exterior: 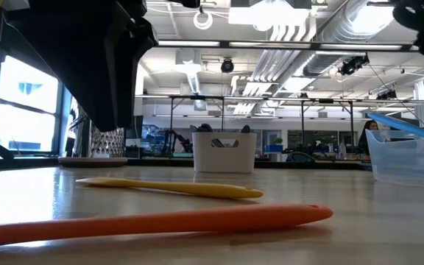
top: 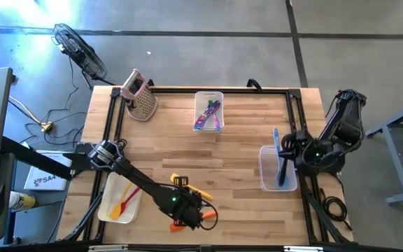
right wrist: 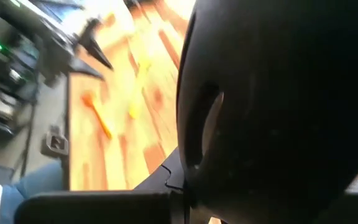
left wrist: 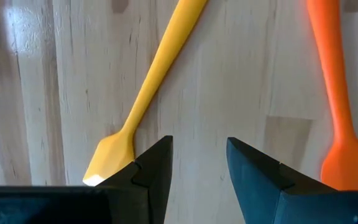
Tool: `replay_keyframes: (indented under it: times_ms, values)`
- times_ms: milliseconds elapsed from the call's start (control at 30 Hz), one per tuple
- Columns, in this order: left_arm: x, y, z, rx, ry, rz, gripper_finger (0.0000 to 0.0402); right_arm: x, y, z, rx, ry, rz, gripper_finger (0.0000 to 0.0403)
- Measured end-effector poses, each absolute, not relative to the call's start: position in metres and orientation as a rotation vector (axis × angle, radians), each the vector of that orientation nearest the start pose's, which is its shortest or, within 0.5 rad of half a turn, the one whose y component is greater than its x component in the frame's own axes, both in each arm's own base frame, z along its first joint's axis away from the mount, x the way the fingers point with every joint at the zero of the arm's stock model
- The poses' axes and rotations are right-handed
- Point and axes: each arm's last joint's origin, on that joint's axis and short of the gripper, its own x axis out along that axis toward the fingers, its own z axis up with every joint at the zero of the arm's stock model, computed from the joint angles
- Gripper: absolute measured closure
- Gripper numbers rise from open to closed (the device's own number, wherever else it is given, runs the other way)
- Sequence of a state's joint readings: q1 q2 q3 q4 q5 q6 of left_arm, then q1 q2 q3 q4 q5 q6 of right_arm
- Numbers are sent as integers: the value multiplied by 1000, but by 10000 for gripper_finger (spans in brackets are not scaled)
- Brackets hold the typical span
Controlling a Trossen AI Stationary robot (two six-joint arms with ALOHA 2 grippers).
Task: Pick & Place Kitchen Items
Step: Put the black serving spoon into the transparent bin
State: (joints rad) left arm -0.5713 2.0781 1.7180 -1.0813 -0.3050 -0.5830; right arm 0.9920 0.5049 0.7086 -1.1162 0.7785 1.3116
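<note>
Fingers (left wrist: 154, 168) on the left gripper (left wrist: 199, 163) stand a little apart with only bare bench (top: 243, 210) showing in the gap, nothing held! That gripper sits low over the near edge of the bench, around 6 o'clock on the high view. Just off one finger lies the yellow spatula (left wrist: 148, 93), its flat blade tucked partly under the fingertip; off the other finger, the orange spatula (left wrist: 337, 93) lies on the wood, the two handles well apart. From table height the orange one runs nearest, the yellow one just behind it.

Out at 8 o'clock, a white tray (top: 108, 210) carries a yellow and a red utensil. Across at 3 o'clock, a clear bin (top: 268, 183) holds blue utensils (top: 280, 164), and the right gripper (top: 306, 150) waits just beside it at the bench's right edge; its fingers are nearly closed on something dark.

Farther back, at 12 o'clock, a second clear bin (top: 208, 96) holds purple and blue utensils (top: 208, 115), and at 11 o'clock stands the pink box grater (top: 140, 98).
</note>
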Motion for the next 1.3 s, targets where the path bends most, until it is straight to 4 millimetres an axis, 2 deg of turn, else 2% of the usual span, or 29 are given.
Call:
replay_keyframes:
  times_ms: [233, 433, 1300]
  values:
    - [352, -216, 210, 115, 1278, 152, 257, 57, 55, 258, 563, 758, -278, 369]
    - [352, -215, 210, 114, 1278, 154, 257, 59, 61, 251, 548, 844, -343, 369]
    - [354, -216, 210, 131, 1250, 154, 257, 70, 82, 237, 502, 963, -460, 369]
